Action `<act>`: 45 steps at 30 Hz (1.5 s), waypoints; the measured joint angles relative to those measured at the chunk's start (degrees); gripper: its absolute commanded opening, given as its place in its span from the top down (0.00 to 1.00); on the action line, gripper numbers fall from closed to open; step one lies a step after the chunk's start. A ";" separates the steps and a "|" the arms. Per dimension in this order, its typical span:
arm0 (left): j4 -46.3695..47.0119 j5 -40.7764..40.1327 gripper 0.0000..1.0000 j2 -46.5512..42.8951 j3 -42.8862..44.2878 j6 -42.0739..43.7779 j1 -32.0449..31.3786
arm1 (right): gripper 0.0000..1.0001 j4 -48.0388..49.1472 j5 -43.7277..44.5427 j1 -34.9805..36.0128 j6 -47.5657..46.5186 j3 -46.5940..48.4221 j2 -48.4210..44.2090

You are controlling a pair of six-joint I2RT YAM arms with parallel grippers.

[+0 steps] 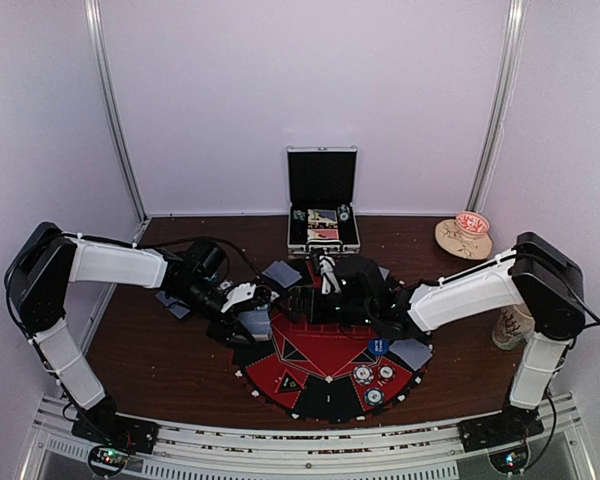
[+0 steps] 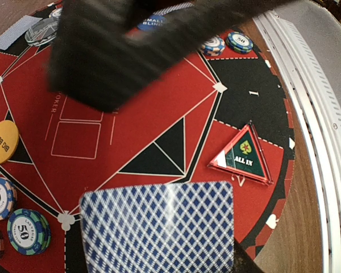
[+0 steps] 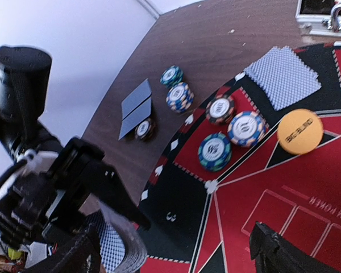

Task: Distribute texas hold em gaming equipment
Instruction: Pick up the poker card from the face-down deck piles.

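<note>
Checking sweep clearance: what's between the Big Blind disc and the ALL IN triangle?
Nothing loose. The left wrist view shows only printed mat between the Big Blind disc and the ALL IN triangle.

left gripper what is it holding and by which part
The left gripper is shut on a stack of blue-backed cards, pinching the end nearest its wrist; the far end sticks out free.

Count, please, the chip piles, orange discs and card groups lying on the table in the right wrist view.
Chip piles: 6
Orange discs: 1
Card groups: 2
Total: 9
</note>
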 measured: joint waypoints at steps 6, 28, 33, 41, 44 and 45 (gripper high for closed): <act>-0.02 0.00 0.54 0.00 0.00 -0.02 0.00 | 0.09 6.62 -3.26 3.21 3.39 -3.08 0.92; -0.20 0.11 0.55 0.00 0.07 -0.02 0.00 | 0.32 6.99 -7.87 3.56 5.22 8.66 13.33; -0.15 0.13 0.55 0.00 0.07 0.00 0.00 | 0.35 6.05 -8.76 3.56 5.01 8.66 13.44; -0.13 -0.09 0.54 0.00 0.07 -0.02 0.00 | 0.48 4.33 -8.72 3.52 4.04 8.66 13.44; 0.04 -0.42 0.55 0.00 0.07 -0.02 0.00 | 0.51 4.24 -8.68 3.52 3.56 8.76 13.35; 0.11 -0.50 0.55 0.02 0.07 -0.02 0.00 | 0.52 4.15 -8.61 3.52 3.45 8.76 13.29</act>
